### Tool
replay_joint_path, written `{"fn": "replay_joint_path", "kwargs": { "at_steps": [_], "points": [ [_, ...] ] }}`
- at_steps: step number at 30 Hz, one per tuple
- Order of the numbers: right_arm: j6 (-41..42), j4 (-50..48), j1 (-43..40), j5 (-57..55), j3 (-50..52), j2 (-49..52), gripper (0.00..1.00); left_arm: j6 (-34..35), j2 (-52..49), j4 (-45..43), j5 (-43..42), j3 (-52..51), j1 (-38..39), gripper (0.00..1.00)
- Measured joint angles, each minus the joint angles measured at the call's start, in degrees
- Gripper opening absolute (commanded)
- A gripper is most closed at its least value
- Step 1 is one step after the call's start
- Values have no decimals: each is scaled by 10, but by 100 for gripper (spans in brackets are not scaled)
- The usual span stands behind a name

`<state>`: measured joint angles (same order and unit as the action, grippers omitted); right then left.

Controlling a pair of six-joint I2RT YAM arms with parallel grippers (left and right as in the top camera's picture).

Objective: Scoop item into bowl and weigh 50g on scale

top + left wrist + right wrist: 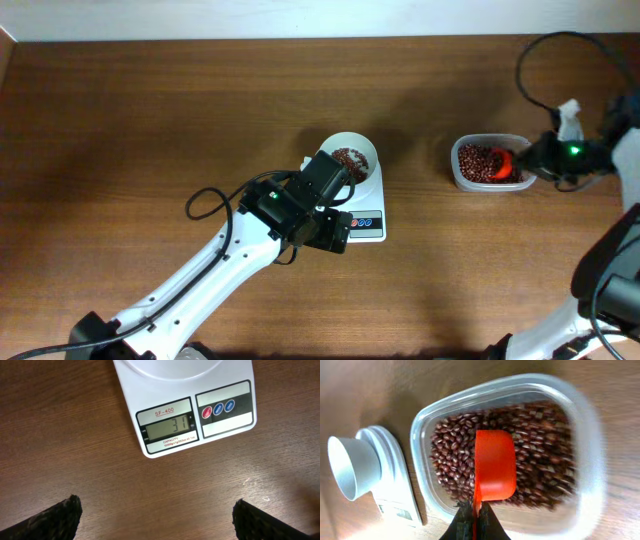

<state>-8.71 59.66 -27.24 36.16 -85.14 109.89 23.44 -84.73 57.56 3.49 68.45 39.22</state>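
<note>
Brown wooden table point(150, 120): carries everything below.

Clear rectangular plastic tub point(420, 435), on the table's right side and well apart from the scale: holds a loose bed of small dark red-brown beans point(455, 445).

Flat white rectangular digital scale point(130, 390), mid-table: small round white bowl point(362, 146) sits on its platform. A small share of the beans lies in the bottom of the bowl.

Orange-red plastic scoop point(494, 467): over the beans inside the tub. Cannot tell whether it is loaded.

Right gripper point(476, 520): fingers pinched tight on the scoop's handle.

Left gripper point(157, 515): jaws spread wide, nothing between them, above bare table at the scale's front edge.

Writing on scale: "SF-400" above the grey LCD display point(167, 427), "CAPACITY" beneath it; finer print unreadable. Display digits faint, possibly "31". Three round buttons point(218, 408) beside it: one red, two blue.
</note>
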Motion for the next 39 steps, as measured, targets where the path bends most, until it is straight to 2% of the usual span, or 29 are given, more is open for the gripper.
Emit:
{"fn": "replay_joint_path", "kwargs": {
  "at_steps": [16,35,39],
  "points": [
    [0,25,-103,122,0,0,4,0,0,0,0,0,0,99],
    [0,23,-102,126,0,0,4,0,0,0,0,0,0,99],
    [0,55,-77,73,-17,0,4,0,0,0,0,0,0,99]
  ]
}}
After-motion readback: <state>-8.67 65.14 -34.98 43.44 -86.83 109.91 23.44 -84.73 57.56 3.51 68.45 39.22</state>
